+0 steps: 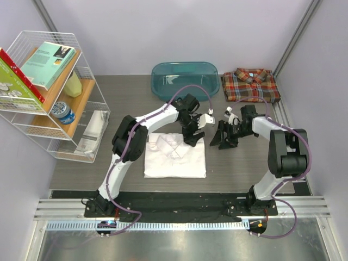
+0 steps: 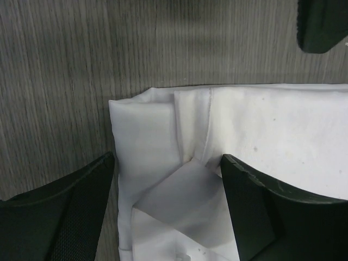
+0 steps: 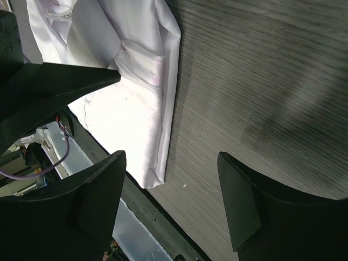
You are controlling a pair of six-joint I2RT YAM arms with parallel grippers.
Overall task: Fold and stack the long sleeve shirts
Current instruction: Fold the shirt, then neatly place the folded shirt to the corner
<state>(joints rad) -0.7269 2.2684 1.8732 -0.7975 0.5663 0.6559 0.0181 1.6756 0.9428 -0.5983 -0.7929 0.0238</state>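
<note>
left tool point(image 1: 193, 137) jaws apart, held nothing | right tool point(image 1: 224, 139) likewise | folded white cloth shirt point(image 1: 175, 159) looked soft, light, floppy | best hold: doubled edge at 3 o'clock

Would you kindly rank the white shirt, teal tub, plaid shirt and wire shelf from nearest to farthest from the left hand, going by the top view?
1. White shirt, directly under the left hand.
2. Teal tub, just beyond, at the back.
3. Plaid shirt, back right.
4. Wire shelf, far left.

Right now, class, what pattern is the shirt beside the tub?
The shirt is red, orange, navy plaid; top external view.
</note>
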